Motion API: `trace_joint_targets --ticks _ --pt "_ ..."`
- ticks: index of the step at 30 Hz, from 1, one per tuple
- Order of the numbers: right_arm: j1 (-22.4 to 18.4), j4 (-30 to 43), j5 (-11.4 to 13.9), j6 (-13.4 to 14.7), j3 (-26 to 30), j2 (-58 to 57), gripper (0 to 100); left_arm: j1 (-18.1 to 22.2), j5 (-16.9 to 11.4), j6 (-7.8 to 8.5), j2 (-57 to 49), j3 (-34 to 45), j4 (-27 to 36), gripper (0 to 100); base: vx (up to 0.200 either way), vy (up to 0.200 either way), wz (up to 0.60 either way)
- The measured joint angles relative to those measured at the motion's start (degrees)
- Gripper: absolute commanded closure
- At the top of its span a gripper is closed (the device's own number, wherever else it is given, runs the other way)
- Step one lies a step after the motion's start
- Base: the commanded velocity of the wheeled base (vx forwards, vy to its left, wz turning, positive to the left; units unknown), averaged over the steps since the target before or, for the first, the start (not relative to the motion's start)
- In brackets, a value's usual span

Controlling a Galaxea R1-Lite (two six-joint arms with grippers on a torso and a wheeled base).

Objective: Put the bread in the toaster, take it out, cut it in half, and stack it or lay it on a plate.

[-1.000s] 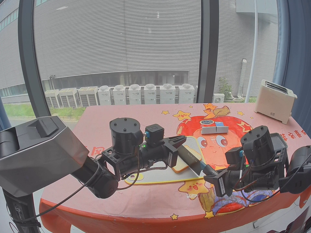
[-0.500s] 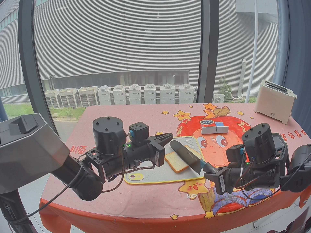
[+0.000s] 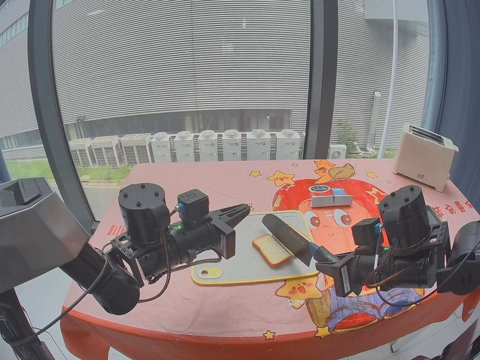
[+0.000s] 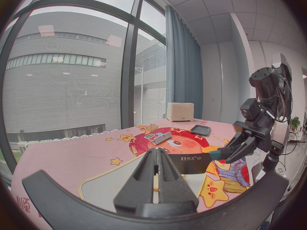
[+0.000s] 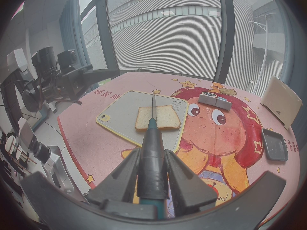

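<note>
Right pincer [image 3: 325, 262]: clamped on knife [image 3: 289, 237] handle, blade lined across bread's [image 3: 271, 250] middle. Bread: flat on cutting board [image 3: 235, 263], near surface's front edge. Left pincer [image 3: 242, 210]: together, empty, farther off.

The table cover [image 3: 200, 186] is finished in pink and is printed with yellow stars, red characters and a large red cartoon apple face with dark eyes. The cutting board [image 3: 239, 258] is shown in light grey, edged in yellow. The bread [image 3: 270, 250] is coloured pale cream, bordered by a golden-brown crust. The knife [image 3: 289, 237] is fitted with a dark grey blade and a handle in dark grey and teal. The toaster [image 3: 424, 156] is finished in cream. The plate [image 5: 274, 144] is rendered in dark grey. The small block [image 3: 331, 198] is coloured grey, with a blue section and a dark label. The left gripper [image 3: 241, 210] and the right gripper [image 3: 331, 262] are finished in black. The curtain [image 3: 450, 51] is shown in blue-grey
</note>
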Motion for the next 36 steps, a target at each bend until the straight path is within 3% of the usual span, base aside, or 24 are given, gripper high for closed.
trace_joint_targets --ticks 10,23,36 --pt "-0.06 0.05 -0.17 0.00 0.22 -1.38 100 0.40 1.67 0.04 -1.44 4.94 -5.28 100 0.000 0.000 0.00" --pt "-0.17 -0.06 -1.62 0.02 0.21 -1.69 100 3.47 2.19 0.13 -4.90 11.01 -6.79 100 0.000 0.000 0.00" --pt "-1.02 0.02 -2.11 0.02 0.49 -2.94 100 4.35 6.16 0.85 -11.02 16.68 -6.79 100 0.000 0.000 0.00"
